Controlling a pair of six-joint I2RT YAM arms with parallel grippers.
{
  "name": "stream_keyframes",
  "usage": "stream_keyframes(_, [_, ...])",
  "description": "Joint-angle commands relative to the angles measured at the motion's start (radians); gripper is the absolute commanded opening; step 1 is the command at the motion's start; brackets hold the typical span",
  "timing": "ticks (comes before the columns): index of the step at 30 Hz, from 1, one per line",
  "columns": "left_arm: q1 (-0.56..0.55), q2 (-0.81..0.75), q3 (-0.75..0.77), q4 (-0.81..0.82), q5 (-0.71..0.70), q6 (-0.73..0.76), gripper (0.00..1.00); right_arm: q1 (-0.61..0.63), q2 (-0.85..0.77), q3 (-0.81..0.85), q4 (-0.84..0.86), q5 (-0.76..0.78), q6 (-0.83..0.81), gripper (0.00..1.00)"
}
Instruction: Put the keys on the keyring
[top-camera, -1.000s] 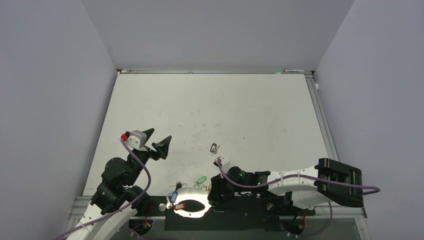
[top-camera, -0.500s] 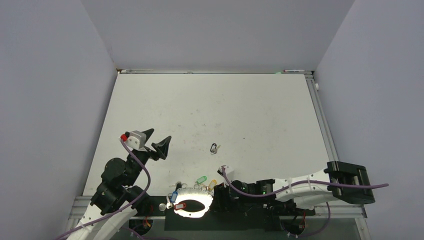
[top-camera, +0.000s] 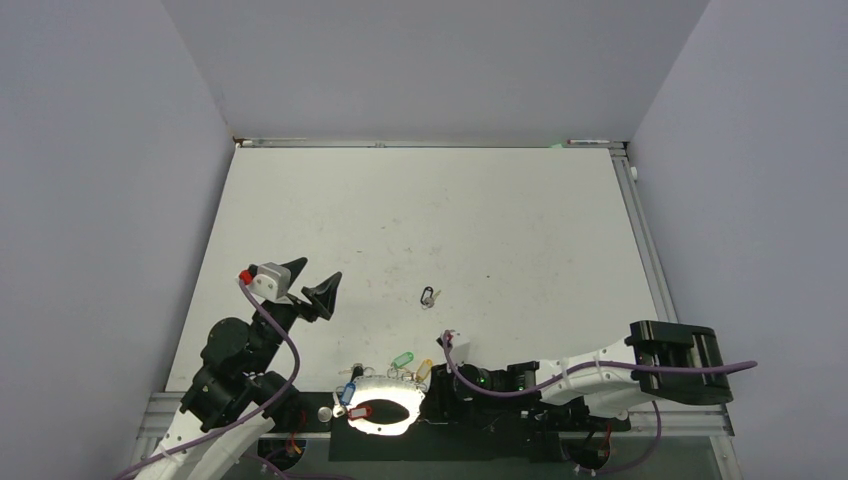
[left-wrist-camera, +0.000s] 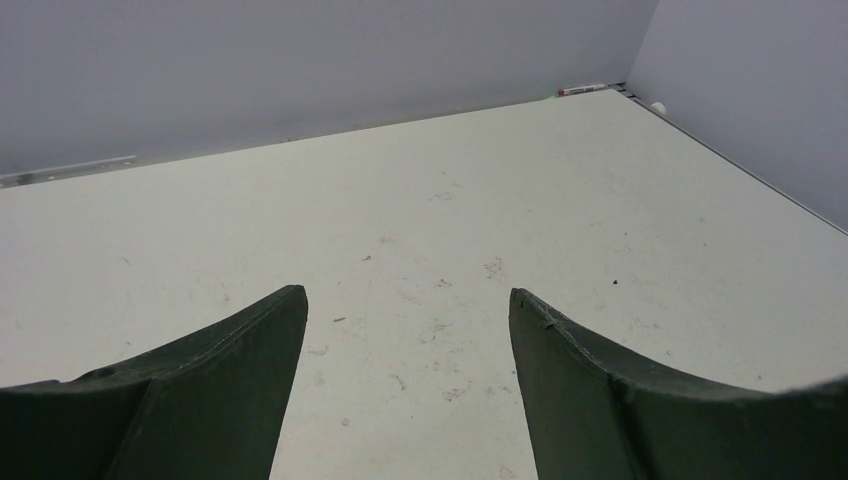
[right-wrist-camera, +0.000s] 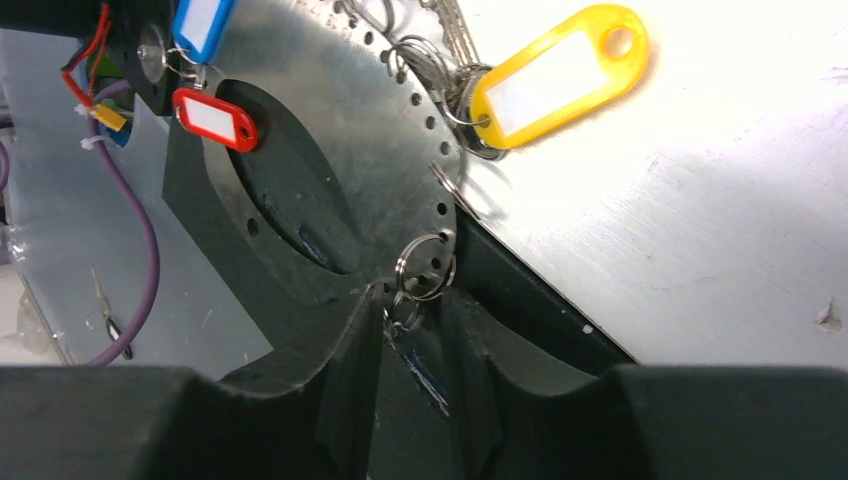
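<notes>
Tagged keys lie bunched at the table's near edge: a green tag (top-camera: 402, 358), a yellow tag (top-camera: 425, 368) (right-wrist-camera: 560, 75), a blue tag (top-camera: 347, 392) (right-wrist-camera: 203, 25) and a red tag (top-camera: 360, 410) (right-wrist-camera: 213, 118). A silvery key on a small black clip (top-camera: 429, 296) lies alone mid-table. My right gripper (top-camera: 433, 386) (right-wrist-camera: 412, 300) lies low beside the bunch. Its fingers stand narrowly apart round a small split ring (right-wrist-camera: 424, 268), with a blue-edged piece between them. Despite the glare, I can pick out the keyring. The left gripper (top-camera: 318, 272) (left-wrist-camera: 405, 292) hovers open over bare table, nothing in it.
A perforated metal mounting plate (right-wrist-camera: 330, 160) with a dark oval hole sits under the tags at the near edge. Purple cable (right-wrist-camera: 140, 270) and red wires run beside it. Grey walls enclose the table (top-camera: 430, 210) on three sides.
The right arm has dropped lower toward the near edge, uncovering the yellow tag, and its jaws have narrowed. The left arm has stayed put.
</notes>
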Motion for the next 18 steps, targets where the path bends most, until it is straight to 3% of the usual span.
stream_keyframes(1, [0.007,-0.010,0.000,0.010,0.004,0.010,0.71,0.013,0.044,0.021,-0.007,0.018,0.008,0.24])
stream_keyframes(7, [0.007,-0.013,0.000,0.010,0.001,0.013,0.71,0.024,0.052,0.038,-0.024,0.020,0.006,0.20])
stream_keyframes(11, [0.007,-0.014,0.000,0.010,0.001,0.014,0.71,0.031,0.049,0.063,-0.071,0.036,-0.007,0.05])
stream_keyframes(18, [0.007,-0.033,-0.002,0.028,0.081,0.018,0.71,0.039,-0.021,0.182,-0.271,0.089,-0.063,0.05])
